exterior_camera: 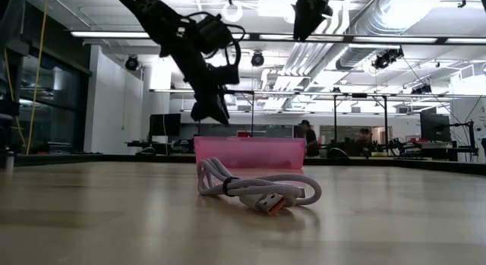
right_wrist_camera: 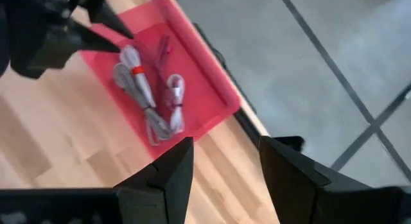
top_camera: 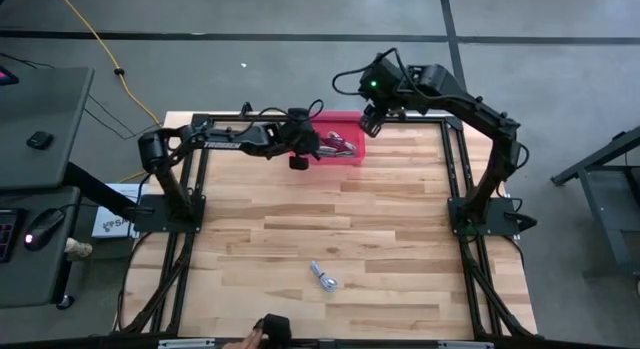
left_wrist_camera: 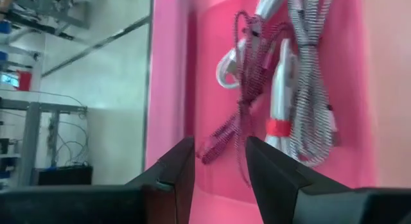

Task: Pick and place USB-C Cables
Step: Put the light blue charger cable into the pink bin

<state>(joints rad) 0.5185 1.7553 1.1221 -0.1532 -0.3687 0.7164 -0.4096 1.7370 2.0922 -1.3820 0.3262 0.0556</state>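
Note:
A pink tray point(top_camera: 345, 124) sits at the table's far edge. In it lie several coiled cables: a dark red one point(left_wrist_camera: 247, 89) and silver-grey/white ones point(left_wrist_camera: 302, 95), also seen in the right wrist view point(right_wrist_camera: 144, 89). One more silver-grey cable point(top_camera: 322, 277) lies alone on the wood near the near edge, large in the low view point(exterior_camera: 254, 189). My left gripper point(left_wrist_camera: 220, 166) hangs open just above the tray's left end point(exterior_camera: 213, 109), over the dark red cable, touching nothing. My right gripper point(right_wrist_camera: 225, 166) is open and high above the tray's far right corner point(top_camera: 372, 117).
Black frame rails point(top_camera: 455, 169) run along the table's left, right and far sides. The wood between the tray and the lone cable is bare point(top_camera: 330, 209). A dark object point(top_camera: 272, 329) shows at the near edge. Desks stand on the floor to the left.

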